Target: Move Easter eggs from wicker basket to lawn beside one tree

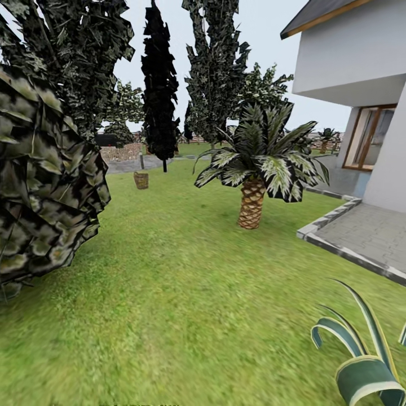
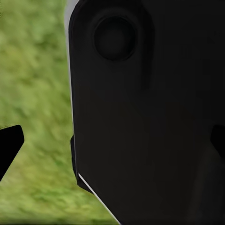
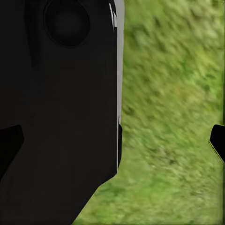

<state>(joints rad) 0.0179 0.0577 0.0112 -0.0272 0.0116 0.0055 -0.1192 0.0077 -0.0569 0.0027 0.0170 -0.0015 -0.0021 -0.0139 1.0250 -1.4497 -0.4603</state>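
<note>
Far off on the lawn (image 1: 186, 293), a small brown wicker basket (image 1: 141, 180) stands upright, left of centre in the head view. The Easter eggs are out of view; the basket is too distant to see inside. A tall tree (image 1: 217, 73) with mottled dark green foliage rises behind the lawn. The garden stretches back to a fence. My left gripper (image 2: 112, 143) is open over blurred grass, one dark fingertip (image 2: 9, 145) at the frame's edge and my black body close beside it. My right gripper (image 3: 115, 143) is open too, with nothing between its fingers.
Bulky mottled foliage (image 1: 45, 180) crowds the near left. A palm (image 1: 252, 169) stands mid-lawn at the right, and a near-black thin tree (image 1: 159, 84) behind the basket. The white house (image 1: 355, 62) and its kerbed paving (image 1: 349, 237) lie right. A spiky plant (image 1: 361, 366) sits in the near right corner.
</note>
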